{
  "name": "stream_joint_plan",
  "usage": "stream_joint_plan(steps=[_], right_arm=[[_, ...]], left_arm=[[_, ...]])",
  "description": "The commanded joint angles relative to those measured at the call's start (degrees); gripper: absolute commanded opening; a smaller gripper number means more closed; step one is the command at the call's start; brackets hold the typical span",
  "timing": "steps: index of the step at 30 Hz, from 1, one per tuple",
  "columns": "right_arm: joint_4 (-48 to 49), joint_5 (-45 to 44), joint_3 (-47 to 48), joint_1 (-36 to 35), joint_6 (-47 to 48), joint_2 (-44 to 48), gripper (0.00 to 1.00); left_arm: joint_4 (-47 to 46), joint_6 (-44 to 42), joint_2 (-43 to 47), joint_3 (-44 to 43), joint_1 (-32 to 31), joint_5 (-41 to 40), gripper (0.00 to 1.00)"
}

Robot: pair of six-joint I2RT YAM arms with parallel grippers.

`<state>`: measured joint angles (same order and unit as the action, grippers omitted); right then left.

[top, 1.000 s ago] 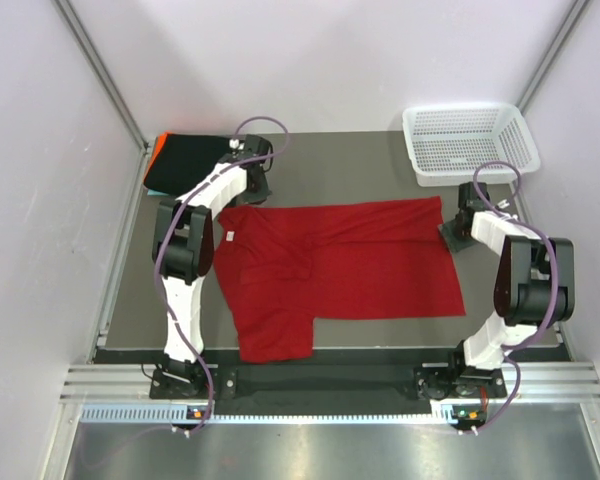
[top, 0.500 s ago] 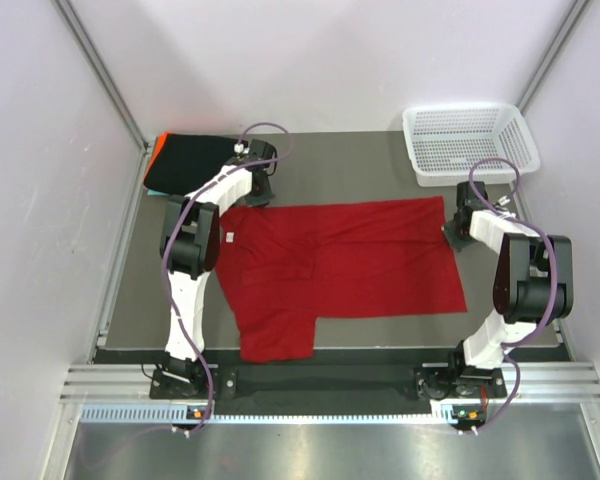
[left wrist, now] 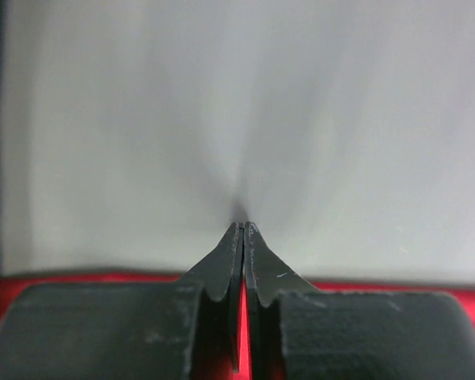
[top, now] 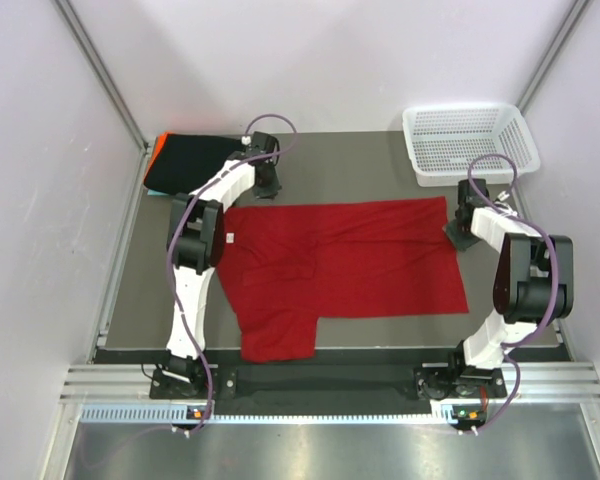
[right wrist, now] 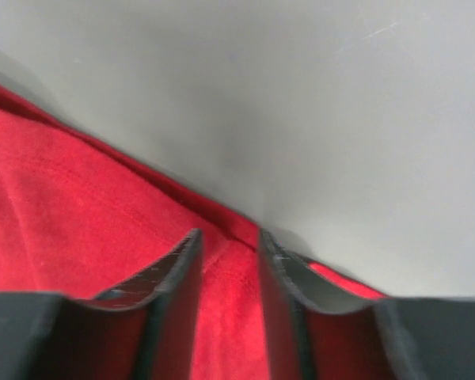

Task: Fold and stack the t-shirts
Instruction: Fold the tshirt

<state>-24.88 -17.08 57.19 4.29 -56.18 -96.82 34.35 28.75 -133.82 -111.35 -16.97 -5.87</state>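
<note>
A dark grey table (top: 370,170) sits inside a booth of pale walls (top: 330,60), with a metal rail (top: 330,400) along its near edge where the two arms are bolted. There is one white mesh basket (top: 466,107), standing at the far right corner. One red t-shirt (top: 350,260) lies partly folded across the middle, a sleeve pointing toward the near edge. One black t-shirt (top: 190,160) lies folded at the far left corner, with an orange edge (top: 152,152) and a thin light-blue edge (top: 154,191) peeping out at its left side. That makes four shirts, counting the two seen only as edges. From above, the left gripper (top: 265,188) is at the red t-shirt's far left edge and the right gripper (top: 458,232) is at its right edge, but the view from above does not show how the jaws stand. The wrist cameras do. The left gripper (left wrist: 242,229) has its fingers pressed together, tips on bare table just past the hem, with a sliver of red in the slit between them. Whether cloth is pinched cannot be told. The right gripper (right wrist: 228,237) stands narrowly parted, its fingers either side of the red hem, the cloth lying flat between them.
</note>
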Motion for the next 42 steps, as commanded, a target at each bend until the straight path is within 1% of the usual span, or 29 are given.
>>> stream_joint_plan(steps=[1, 2, 4, 6, 7, 8, 9, 10, 11, 12, 13, 14, 15, 16, 17, 18, 20, 21, 22, 25, 28, 29, 32, 38, 40, 41, 42], right_arm=[[-5.4, -1.6, 5.5, 0.4, 4.6, 4.2, 0.36], [-6.6, -1.2, 5.6, 0.5, 6.4, 5.9, 0.39], [-7.3, 1.3, 5.1, 0.8, 8.4, 8.1, 0.42], [-7.7, 2.9, 4.3, 0.9, 11.6, 11.6, 0.43], [-7.7, 3.7, 3.0, 0.9, 12.8, 12.8, 0.47], [-7.3, 4.7, 2.5, 0.9, 15.0, 14.6, 0.48], [-7.2, 5.7, 2.1, 0.9, 16.0, 15.2, 0.49], [-7.1, 7.6, 1.0, 0.8, 16.9, 16.0, 0.52], [-6.3, 8.5, 0.4, 0.9, 17.6, 17.4, 0.52], [-5.7, 9.7, -0.3, 0.9, 18.6, 18.2, 0.54], [-5.2, 12.0, -1.5, 0.9, 19.1, 18.9, 0.56], [-4.6, 13.3, -1.8, 0.9, 19.8, 19.8, 0.57], [-4.4, 15.5, -2.2, 0.9, 20.0, 20.2, 0.59], [-4.2, 16.5, -2.4, 0.9, 20.1, 20.6, 0.6], [-3.3, 16.9, -2.9, 0.9, 20.4, 21.6, 0.61], [-2.5, 19.7, -3.7, 0.9, 20.6, 22.3, 0.65], [-2.2, 20.7, -4.4, 0.9, 20.8, 23.0, 0.68], [-1.8, 20.8, -4.5, 0.9, 21.0, 23.1, 0.68], [-1.7, 20.9, -4.6, 0.9, 21.0, 23.0, 0.69], [-1.6, 23.0, -5.2, 0.9, 21.6, 22.5, 0.7], [-2.0, 23.2, -5.9, 1.3, 21.6, 22.5, 0.71], [-2.0, 24.2, -6.1, 1.4, 21.6, 22.5, 0.71], [-2.1, 24.8, -6.9, 1.9, 21.3, 23.0, 0.71], [-2.8, 23.9, -7.6, 2.0, 21.0, 24.5, 0.71], [-3.9, 22.4, -8.1, 2.2, 19.9, 25.5, 0.73], [-4.5, 22.4, -8.8, 2.7, 18.8, 25.6, 0.76], [-6.6, 22.4, -9.0, 3.5, 17.8, 25.5, 0.77]], left_arm=[[4.1, -1.9, 4.5, -4.8, -0.2, 3.2, 0.06], [7.3, -2.0, 6.3, -4.6, -0.3, 2.4, 0.16], [11.2, -2.3, 12.4, -3.1, -0.3, -1.5, 0.2], [16.0, -1.9, 17.4, 3.8, -0.3, -3.4, 0.26], [16.7, -1.8, 23.4, 7.4, -0.3, -4.5, 0.27], [17.0, -1.2, 26.6, 15.8, -0.3, -4.7, 0.3], [16.8, -1.6, 30.1, 20.3, -0.5, -4.7, 0.33], [16.5, -1.5, 36.6, 24.5, -0.6, -5.8, 0.34], [17.1, -1.0, 39.7, 31.2, -0.7, -6.0, 0.35], [18.3, 0.6, 42.4, 34.2, -0.8, -5.3, 0.37], [19.3, 1.0, 47.5, 36.9, -0.8, -4.0, 0.43], [20.0, 1.8, 49.9, 42.0, -1.0, -1.6, 0.46], [20.6, 4.0, 54.4, 44.3, -1.5, -1.2, 0.48], [20.7, 5.2, 56.4, 46.5, -2.0, -0.8, 0.48], [20.8, 6.3, 58.0, 50.5, -3.5, -0.6, 0.48], [20.8, 9.8, 61.2, 55.4, -5.2, -0.1, 0.49], [19.1, 13.3, 62.8, 59.0, -5.6, 2.6, 0.47], [18.0, 14.7, 63.2, 62.4, -6.3, 3.1, 0.46], [15.5, 17.3, 63.9, 63.8, -6.9, 3.2, 0.46], [13.2, 20.5, 65.4, 67.9, -7.5, 2.1, 0.46], [12.2, 21.5, 64.9, 70.5, -7.5, 2.8, 0.48], [10.0, 21.9, 64.9, 71.4, -7.5, 3.6, 0.49], [7.6, 23.0, 65.4, 74.4, -7.7, 5.3, 0.49], [4.8, 24.2, 66.5, 78.7, -8.1, 4.3, 0.49], [2.0, 25.5, 66.9, 80.4, -8.2, 4.9, 0.48], [1.0, 25.6, 67.2, 80.8, -8.2, 5.1, 0.48], [0.4, 25.9, 67.3, 81.7, -8.2, 5.2, 0.47]])
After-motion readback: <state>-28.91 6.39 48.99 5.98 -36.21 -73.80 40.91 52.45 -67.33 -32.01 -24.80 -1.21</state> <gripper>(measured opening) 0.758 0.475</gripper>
